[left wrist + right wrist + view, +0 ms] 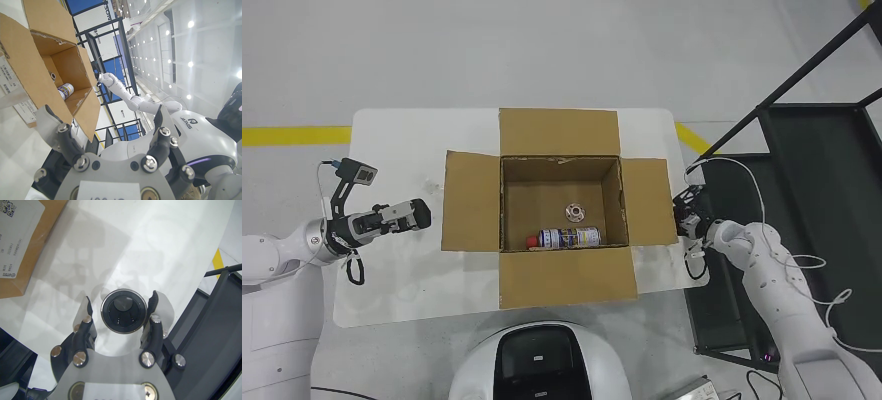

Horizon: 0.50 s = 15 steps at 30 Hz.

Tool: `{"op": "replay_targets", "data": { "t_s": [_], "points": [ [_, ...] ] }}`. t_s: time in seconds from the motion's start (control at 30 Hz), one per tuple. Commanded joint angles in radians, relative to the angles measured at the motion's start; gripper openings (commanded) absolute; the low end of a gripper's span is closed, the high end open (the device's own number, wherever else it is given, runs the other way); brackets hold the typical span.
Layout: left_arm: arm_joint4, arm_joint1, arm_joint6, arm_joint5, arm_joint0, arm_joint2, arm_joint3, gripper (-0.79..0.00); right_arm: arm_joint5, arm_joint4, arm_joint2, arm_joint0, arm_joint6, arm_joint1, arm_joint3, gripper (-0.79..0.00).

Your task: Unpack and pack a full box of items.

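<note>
Box [560, 130] open at the middle of the bench [402, 290], all four flaps folded out flat. Inside, on the box floor, a can [567, 238] on its side along the wall nearest the robot, and a small metal ring [573, 211] just beyond it, apart from it. Off the box's right flap, near the bench edge, the right hand [689, 215], slanting down. Fingers [152, 303] spread to either side of a black cylinder [123, 311] upright on the bench. One finger close against its rim, the other with a clear gap, so no pinch on it. Just beside, a corner of a box flap with a white label [11, 237]. Off the box's left flap, well apart from it, the left hand [420, 214], aimed sideways at the box. Its fingers [47, 117] wide apart, nothing between them. Past the right hand, on the side away from the box, a dark rack [812, 180] beside the bench.
</note>
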Motion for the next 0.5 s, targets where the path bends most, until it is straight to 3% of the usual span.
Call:
{"op": "replay_targets", "data": {
  "t_s": [0.0,0.23,0.47],
  "points": [
    [0.000,0.000,0.000,0.000,0.000,0.000,0.000,0.000,-0.006,-0.003,-0.001,-0.001,-0.004,0.001,0.005,-0.785],
    [0.000,0.000,0.000,0.000,0.000,0.000,0.000,0.000,-0.051,0.009,0.055,-0.046,-0.037,0.022,-0.030,-0.785],
    [0.000,0.000,0.000,0.000,0.000,0.000,0.000,0.000,-0.130,0.088,0.193,-0.150,-0.062,0.057,-0.188,-0.785]
  ]
}}
